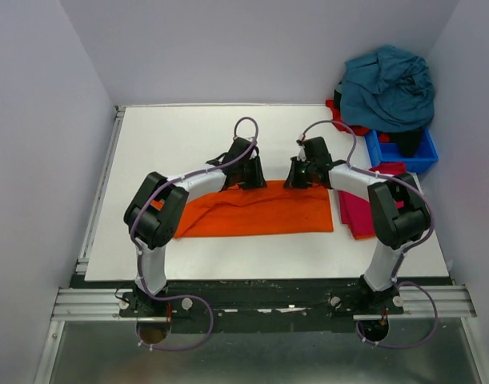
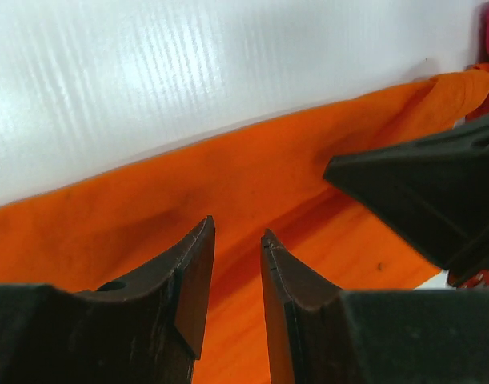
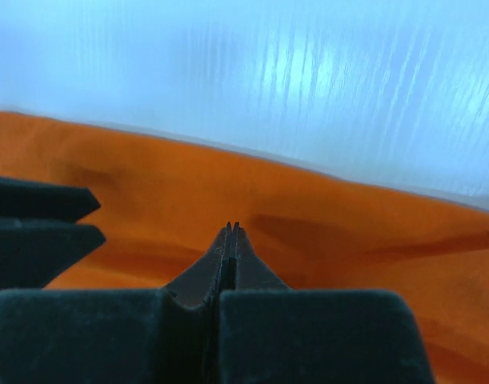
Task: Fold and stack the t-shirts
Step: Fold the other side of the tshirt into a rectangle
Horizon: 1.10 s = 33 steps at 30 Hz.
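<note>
The orange t-shirt (image 1: 260,212) lies as a long flat band across the middle of the top view on the white bench (image 1: 180,136), with the magenta-red t-shirt (image 1: 356,214) just beside its right end. To fold it cleanly, I judge its upper edge should be pinched at two level spots and carried over evenly. That edge lies just under the left gripper (image 2: 236,234), jaws parted and empty, and the right gripper (image 3: 230,228), pressed shut with nothing visibly pinched.

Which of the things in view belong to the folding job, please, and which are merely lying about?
Belonging to the job:
orange t-shirt
magenta t-shirt
teal t-shirt heap

Lying about:
blue bin
</note>
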Available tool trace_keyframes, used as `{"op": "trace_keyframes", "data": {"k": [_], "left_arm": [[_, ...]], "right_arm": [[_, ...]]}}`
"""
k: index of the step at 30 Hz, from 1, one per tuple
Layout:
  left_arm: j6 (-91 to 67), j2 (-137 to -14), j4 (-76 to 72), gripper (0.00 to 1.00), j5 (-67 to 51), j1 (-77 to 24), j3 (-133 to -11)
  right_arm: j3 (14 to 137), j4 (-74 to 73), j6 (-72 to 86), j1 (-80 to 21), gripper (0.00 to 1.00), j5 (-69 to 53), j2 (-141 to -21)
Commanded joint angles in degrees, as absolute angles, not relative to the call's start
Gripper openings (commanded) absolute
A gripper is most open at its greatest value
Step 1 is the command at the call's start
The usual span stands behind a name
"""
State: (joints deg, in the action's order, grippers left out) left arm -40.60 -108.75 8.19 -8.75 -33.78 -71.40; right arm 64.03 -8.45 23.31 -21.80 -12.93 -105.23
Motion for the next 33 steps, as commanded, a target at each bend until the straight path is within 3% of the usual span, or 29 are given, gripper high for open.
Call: {"op": "trace_keyframes", "data": {"k": [1,7,12,20,33], "left_arm": [[-41.84,-113.46,6.77,0.41,-11.08,-33.84,-75.58],[-40.52,-115.93,8.70,0.41,-10.19,-33.84,-77.61],[-40.87,-115.84,8.17,0.41,-10.64,-34.10,-77.52],[-39.47,-113.04,9.49,0.41,-9.06,-35.33,-77.61],[-36.91,-116.80,11.25,0.41,-9.32,-38.58,-82.88]], "right_arm": [[58.90,-8.80,22.94,-22.59,0.01,-13.36,-103.46],[48.71,-7.91,23.38,-22.59,0.01,-15.47,-95.20],[46.31,-9.66,23.38,-22.33,0.01,-9.15,-88.51],[48.96,-12.39,25.31,-17.85,0.01,-0.80,-87.27],[42.27,-14.93,30.41,-15.56,0.01,3.77,-85.43]]}}
